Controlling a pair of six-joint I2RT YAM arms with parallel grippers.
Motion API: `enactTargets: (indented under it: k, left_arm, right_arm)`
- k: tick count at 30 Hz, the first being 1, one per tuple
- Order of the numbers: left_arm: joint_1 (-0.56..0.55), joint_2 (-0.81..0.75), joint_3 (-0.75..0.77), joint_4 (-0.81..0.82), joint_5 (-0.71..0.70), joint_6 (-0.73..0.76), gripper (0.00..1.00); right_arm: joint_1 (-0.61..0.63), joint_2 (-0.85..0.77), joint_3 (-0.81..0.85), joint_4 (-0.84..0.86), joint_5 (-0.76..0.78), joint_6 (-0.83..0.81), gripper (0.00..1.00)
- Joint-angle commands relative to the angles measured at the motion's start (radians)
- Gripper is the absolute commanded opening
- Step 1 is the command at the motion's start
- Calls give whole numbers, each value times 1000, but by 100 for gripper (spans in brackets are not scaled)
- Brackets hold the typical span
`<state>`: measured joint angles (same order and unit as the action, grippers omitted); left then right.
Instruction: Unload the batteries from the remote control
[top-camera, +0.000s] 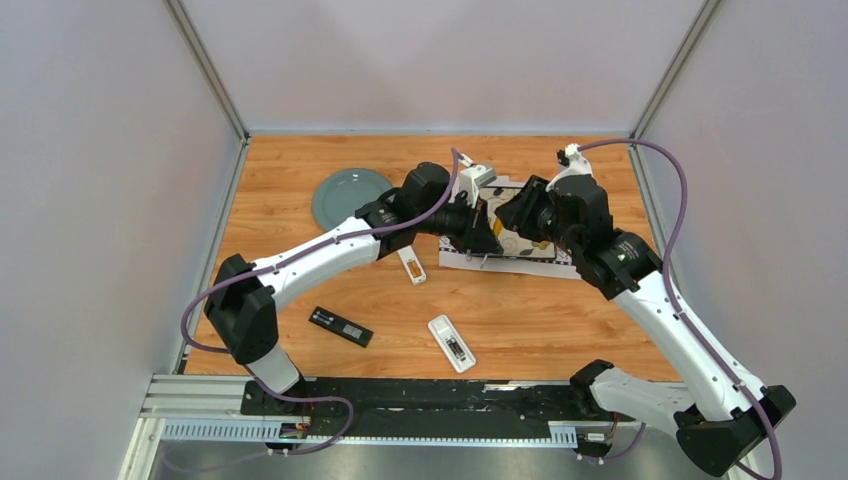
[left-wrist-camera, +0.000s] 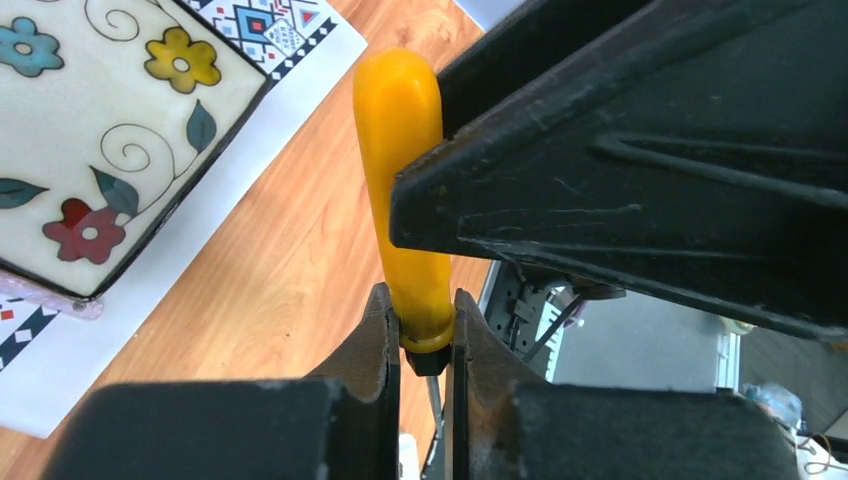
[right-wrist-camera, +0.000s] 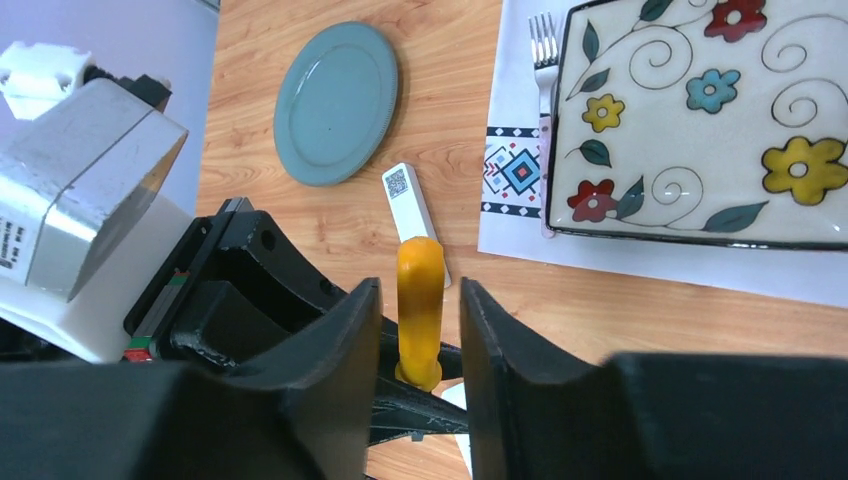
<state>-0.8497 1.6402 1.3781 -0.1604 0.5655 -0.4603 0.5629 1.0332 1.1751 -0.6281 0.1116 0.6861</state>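
My left gripper (left-wrist-camera: 425, 330) is shut on the lower end of an orange-handled screwdriver (left-wrist-camera: 405, 180), held upright above the table. My right gripper (right-wrist-camera: 420, 290) is open, with a finger on each side of the same handle (right-wrist-camera: 420, 320) and a gap on both sides. Both grippers meet over the placemat's left edge (top-camera: 490, 232). A white remote (top-camera: 411, 265) lies just below them and also shows in the right wrist view (right-wrist-camera: 405, 205). A second white remote (top-camera: 451, 343) lies face down with its compartment open. Orange batteries show in the first white remote.
A black remote (top-camera: 340, 326) lies at the front left. A teal plate (top-camera: 350, 195) sits at the back left. A floral square tray (right-wrist-camera: 700, 120) rests on a patterned placemat (top-camera: 510, 262), with a fork (right-wrist-camera: 543, 60) beside it.
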Motion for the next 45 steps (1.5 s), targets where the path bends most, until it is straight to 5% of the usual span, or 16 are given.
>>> enactTargets:
  k: [1,7,11,22,33,40,43,45]
  left_arm:
    - [24,-45,12,-10,-18,15,0]
    - [147,-124,-115,-5,-1,-21,0]
    - [242,-212,-189,-11,10,-23,0]
    - [287,-424,-220,-30,212,72,0]
    - [267,-461,-243,137,448,18,0]
    - [236,-454,-226,121,465,37,0]
    - [233,-454,-220,98,468,48,0]
    - [228,-453,-218,82,470,63,0]
  right_arm:
    - [-20,-21,-15,34,13,-22,44]
    - [-104,-28,-31,34,-50,-75,89]
    - [-158,-36,-43,80,-177,-111,100]
    - [-193,37,-106,564,-849,-44,100]
    - [-106,105,-89,907,-1012,121,100]
    - [-61,145,-54,946,-1038,122,80]
    - [-58,156,-52,970,-1040,148,55]
    - [-58,159,-57,1004,-1038,174,50]
